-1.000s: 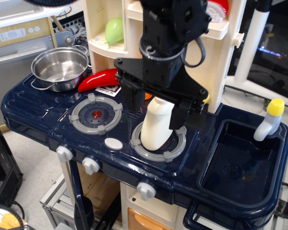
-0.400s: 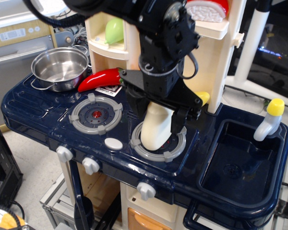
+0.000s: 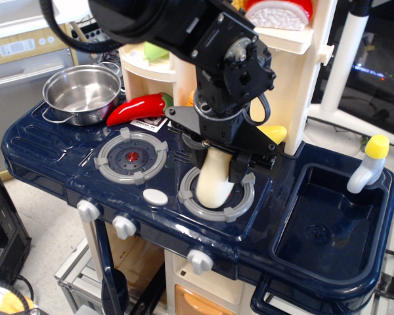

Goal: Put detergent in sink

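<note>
The detergent (image 3: 214, 180) is a cream-white bottle standing on the right grey burner (image 3: 217, 193) of the toy stove. My gripper (image 3: 218, 157) is low over it, its black fingers (image 3: 238, 165) on either side of the bottle's upper part and pressed against it. The neck and cap are hidden behind the gripper. The sink (image 3: 328, 223) is the dark blue basin at the right, with nothing in it.
A steel pot (image 3: 82, 92) sits at the back left, a red pepper (image 3: 134, 108) beside it. A left burner (image 3: 131, 156), a white-and-yellow faucet (image 3: 368, 164) at the sink's far edge, a cream shelf unit (image 3: 295, 79) behind, and a yellow banana (image 3: 274, 134) show.
My gripper has come down over the bottle and its fingers have drawn in around the upper part. The bottle still stands on the right burner.
</note>
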Robot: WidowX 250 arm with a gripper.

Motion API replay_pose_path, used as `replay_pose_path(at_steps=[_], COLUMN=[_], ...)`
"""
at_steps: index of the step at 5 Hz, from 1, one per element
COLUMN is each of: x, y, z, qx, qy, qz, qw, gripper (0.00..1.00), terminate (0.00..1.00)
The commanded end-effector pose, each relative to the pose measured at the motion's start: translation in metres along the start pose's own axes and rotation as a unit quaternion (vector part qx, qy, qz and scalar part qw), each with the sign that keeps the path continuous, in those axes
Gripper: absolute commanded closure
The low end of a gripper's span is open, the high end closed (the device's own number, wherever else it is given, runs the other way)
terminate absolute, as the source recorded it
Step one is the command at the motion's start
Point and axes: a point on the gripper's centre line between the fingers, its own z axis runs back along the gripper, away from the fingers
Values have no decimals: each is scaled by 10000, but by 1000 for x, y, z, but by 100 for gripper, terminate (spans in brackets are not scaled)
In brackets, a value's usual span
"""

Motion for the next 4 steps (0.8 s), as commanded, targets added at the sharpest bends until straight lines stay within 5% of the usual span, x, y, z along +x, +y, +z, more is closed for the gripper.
replay_pose_path(at_steps=[1,4], x=[-4,-7], y=[-31,-98], z=[21,22], qx=[-86,-631], qy=[-173,-143], qz=[365,532], qw=[9991,9965], gripper=[100,100], terminate=[0,0])
